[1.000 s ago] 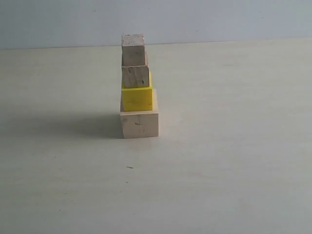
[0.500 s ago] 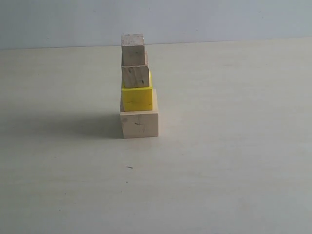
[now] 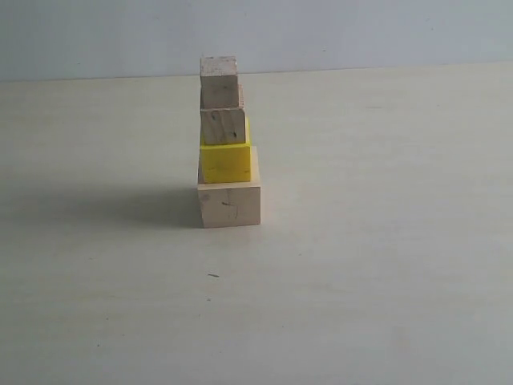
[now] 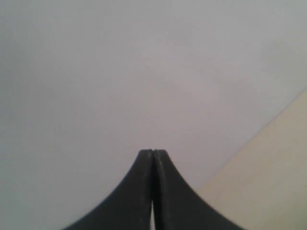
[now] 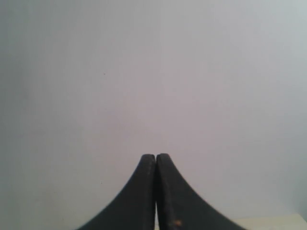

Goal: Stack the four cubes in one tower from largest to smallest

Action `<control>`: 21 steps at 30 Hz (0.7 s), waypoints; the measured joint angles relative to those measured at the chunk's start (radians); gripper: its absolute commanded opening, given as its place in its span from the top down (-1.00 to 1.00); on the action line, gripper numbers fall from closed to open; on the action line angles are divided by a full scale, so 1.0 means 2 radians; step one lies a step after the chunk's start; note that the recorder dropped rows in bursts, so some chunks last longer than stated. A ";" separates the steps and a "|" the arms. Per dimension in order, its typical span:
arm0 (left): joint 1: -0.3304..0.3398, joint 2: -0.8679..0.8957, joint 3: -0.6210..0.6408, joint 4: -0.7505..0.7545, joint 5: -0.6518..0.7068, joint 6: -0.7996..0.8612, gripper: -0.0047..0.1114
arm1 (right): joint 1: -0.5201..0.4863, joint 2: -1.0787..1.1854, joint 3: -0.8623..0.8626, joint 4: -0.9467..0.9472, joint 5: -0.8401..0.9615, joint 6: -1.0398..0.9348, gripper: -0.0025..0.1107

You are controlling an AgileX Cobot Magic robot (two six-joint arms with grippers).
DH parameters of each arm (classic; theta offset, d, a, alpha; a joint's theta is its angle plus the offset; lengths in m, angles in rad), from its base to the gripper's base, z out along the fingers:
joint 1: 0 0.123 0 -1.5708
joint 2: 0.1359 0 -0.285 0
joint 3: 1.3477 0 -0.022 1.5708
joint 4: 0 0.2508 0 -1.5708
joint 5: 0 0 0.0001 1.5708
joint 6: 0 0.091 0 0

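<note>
The four cubes stand as one tower on the table, left of the middle of the exterior view. The large pale wooden cube (image 3: 230, 204) is at the bottom and the yellow cube (image 3: 225, 162) sits on it. Above come a small wooden cube (image 3: 223, 126) and a still smaller one (image 3: 219, 83) on top. Neither arm shows in the exterior view. My left gripper (image 4: 152, 152) is shut with nothing in it and faces a pale wall. My right gripper (image 5: 156, 156) is likewise shut and empty before the wall.
The tower throws a shadow (image 3: 120, 204) to its left on the pale table (image 3: 361, 241). A grey wall (image 3: 361, 32) rises behind the table's far edge. A corner of the table (image 4: 273, 177) shows in the left wrist view.
</note>
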 measured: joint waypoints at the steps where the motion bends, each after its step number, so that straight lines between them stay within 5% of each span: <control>1: 0.000 0.000 0.002 0.001 0.000 0.000 0.92 | 0.000 0.000 0.000 0.000 0.000 0.000 0.96; 11: 0.000 0.000 0.004 -0.002 0.000 -0.030 0.92 | 0.000 0.000 0.000 0.001 0.000 0.000 0.96; 18: 0.000 0.000 0.008 0.091 0.018 -0.516 0.92 | 0.000 0.000 0.000 0.001 0.000 0.000 0.96; 21: 0.000 0.000 0.028 0.124 0.017 -0.598 0.92 | 0.000 0.000 0.000 0.001 0.000 0.000 0.96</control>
